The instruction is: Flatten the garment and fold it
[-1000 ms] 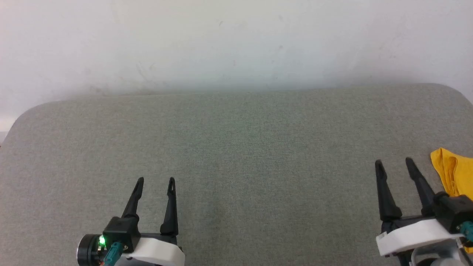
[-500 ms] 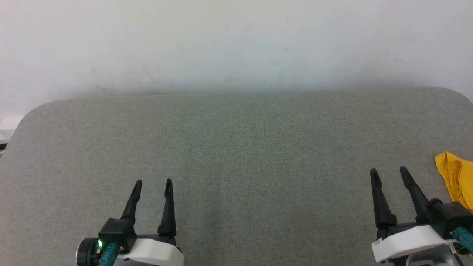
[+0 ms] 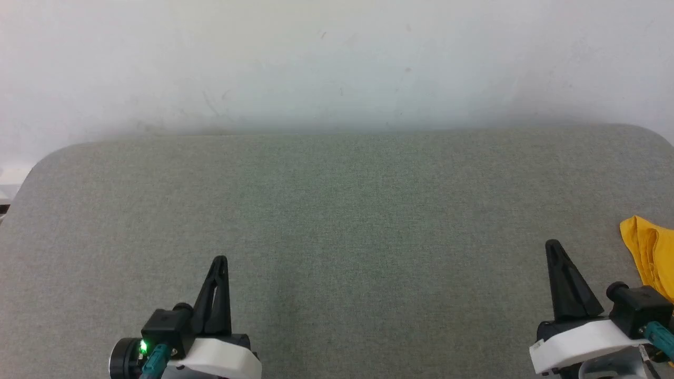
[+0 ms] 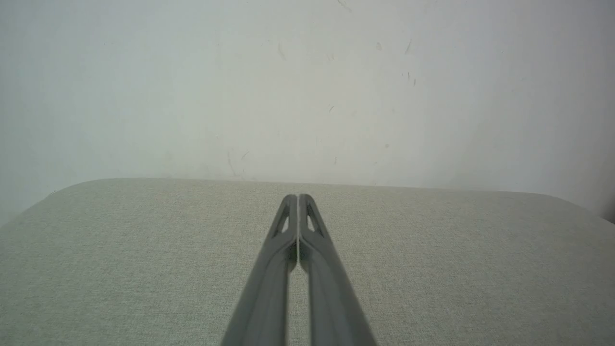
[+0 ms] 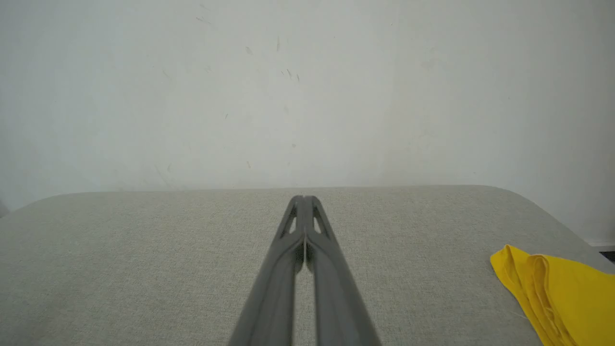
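**Both grippers reach level over the grey padded table (image 3: 337, 200), their fingers pointing toward the white wall (image 3: 337, 63).**
The left gripper (image 3: 220, 260) and the right gripper (image 3: 552, 244) each have their two dark fingers pressed together tip to tip, gripping nothing. The yellow garment (image 3: 652, 252) lies bunched on the table near the right side of the right gripper's fingers, not touching them, and well apart from the left gripper's fingers.

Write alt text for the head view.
The left gripper and right gripper, both with jaws shut, point forward over a grey table. A bunched yellow garment lies at the table's right edge, right of the right gripper. A white wall stands behind.
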Motion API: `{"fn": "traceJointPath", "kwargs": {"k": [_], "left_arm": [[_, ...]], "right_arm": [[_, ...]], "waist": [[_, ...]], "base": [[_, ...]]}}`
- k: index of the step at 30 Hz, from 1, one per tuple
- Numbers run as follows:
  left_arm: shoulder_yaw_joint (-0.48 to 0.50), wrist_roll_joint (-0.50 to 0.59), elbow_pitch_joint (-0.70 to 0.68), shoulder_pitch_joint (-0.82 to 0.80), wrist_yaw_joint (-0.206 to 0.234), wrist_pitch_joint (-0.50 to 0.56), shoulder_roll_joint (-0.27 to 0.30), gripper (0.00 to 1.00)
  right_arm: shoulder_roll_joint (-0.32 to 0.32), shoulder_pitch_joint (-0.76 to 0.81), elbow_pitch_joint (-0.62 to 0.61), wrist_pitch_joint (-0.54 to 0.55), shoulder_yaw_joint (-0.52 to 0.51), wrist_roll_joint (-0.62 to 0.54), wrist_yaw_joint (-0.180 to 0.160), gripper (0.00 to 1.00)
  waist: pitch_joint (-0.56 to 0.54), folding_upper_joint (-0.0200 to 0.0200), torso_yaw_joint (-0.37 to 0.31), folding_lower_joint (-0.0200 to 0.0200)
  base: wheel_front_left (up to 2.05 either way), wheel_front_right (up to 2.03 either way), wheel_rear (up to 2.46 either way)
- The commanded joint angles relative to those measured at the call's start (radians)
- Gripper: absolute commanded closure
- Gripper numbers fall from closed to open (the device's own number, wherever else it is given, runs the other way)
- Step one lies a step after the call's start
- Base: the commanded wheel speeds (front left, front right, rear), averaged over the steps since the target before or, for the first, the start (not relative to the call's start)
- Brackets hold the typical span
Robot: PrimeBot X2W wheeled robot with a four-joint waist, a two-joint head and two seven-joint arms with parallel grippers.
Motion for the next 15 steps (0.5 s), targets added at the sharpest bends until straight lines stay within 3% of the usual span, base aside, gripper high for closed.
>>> {"fn": "traceJointPath", "kwargs": {"k": [1,15], "left_arm": [[0.007,0.011,-0.005,-0.005,-0.003,0.008,0.0,1.0],[0.016,0.026,-0.013,-0.01,-0.006,0.035,0.0,1.0]], "right_arm": [[0.001,-0.007,-0.003,0.005,0.005,-0.012,0.0,1.0],[0.001,-0.014,-0.006,0.025,0.01,-0.028,0.0,1.0]], "waist": [[0.0,0.0,0.0,0.0],[0.001,0.0,-0.001,0.0]], "base": [[0.0,0.0,0.0],[0.0,0.0,0.0]]}}
